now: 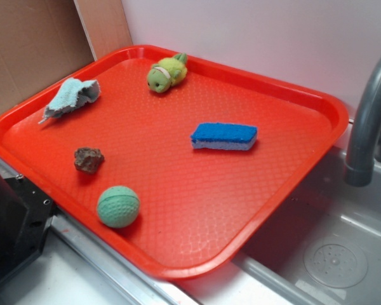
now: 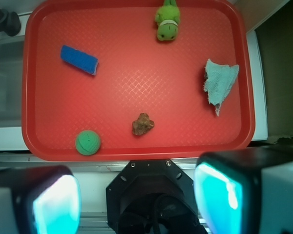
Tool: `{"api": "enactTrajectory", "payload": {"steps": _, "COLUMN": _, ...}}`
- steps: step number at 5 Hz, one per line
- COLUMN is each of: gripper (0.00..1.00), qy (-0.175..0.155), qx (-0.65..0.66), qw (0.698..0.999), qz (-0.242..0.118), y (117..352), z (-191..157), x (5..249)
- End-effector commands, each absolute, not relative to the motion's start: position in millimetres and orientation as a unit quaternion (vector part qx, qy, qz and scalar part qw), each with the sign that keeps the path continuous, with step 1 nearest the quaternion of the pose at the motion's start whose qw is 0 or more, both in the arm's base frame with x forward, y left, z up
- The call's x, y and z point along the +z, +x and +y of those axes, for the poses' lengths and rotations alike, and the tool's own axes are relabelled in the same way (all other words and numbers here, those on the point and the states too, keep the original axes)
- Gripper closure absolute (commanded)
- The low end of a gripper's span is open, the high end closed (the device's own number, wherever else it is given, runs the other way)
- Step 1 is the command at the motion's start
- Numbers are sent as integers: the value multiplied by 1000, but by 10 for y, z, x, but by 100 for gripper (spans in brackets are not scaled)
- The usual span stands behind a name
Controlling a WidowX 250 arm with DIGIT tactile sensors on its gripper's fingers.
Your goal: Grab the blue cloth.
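**Wrist view: fingers spread, blue cloth untouched on the tray's right side**

Wrist camera looks straight down on a red tray (image 2: 39, 146). The blue cloth (image 2: 219, 83), pale and wrinkled, lies at the right of the frame close to the tray's rim, tapering to a point at its lower end. At the bottom of the frame the gripper (image 2: 136, 200) hangs outside the tray's near rim, its two fingers (image 2: 56, 204) spread wide apart and grasping nothing, well away from the cloth.

Other things are scattered over the tray. A green plush toy (image 2: 167, 22) sits at the top centre, a bright blue sponge (image 2: 79, 59) at the upper left, a brown rock-like lump (image 2: 142, 124) just below the middle, and a green ball (image 2: 88, 142) at the lower left.

From the exterior camera, the cloth (image 1: 71, 96) shows at the upper left, near the tray's far-left rim. A grey faucet (image 1: 368, 121) stands at the right edge of that frame over a sink basin (image 1: 336, 260).
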State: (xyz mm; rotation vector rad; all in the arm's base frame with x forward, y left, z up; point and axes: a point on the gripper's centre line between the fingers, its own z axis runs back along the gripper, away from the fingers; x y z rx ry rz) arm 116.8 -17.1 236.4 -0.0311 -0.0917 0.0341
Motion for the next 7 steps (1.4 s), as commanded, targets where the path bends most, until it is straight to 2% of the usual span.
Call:
{"api": "enactTrajectory", "payload": {"steps": 1, "gripper": 0, "qy": -16, "qx": 17, "qw": 999, "qz": -46, "y": 1168, "z": -171, "x": 2364}}
{"api": "enactTrajectory", "payload": {"steps": 2, "gripper": 0, "qy": 28, "qx": 110, "qw": 993, "qz": -16, "y": 1372, "z": 292, "x": 1947}}
{"api": "enactTrajectory", "payload": {"steps": 3, "gripper": 0, "qy": 66, "qx": 193, "qw": 978, "qz": -30, "y": 1476, "z": 473, "x": 1726}}
{"api": "enactTrajectory", "payload": {"steps": 7, "gripper": 0, "qy": 66, "qx": 193, "qw": 978, "qz": -30, "y": 1476, "z": 473, "x": 1726}}
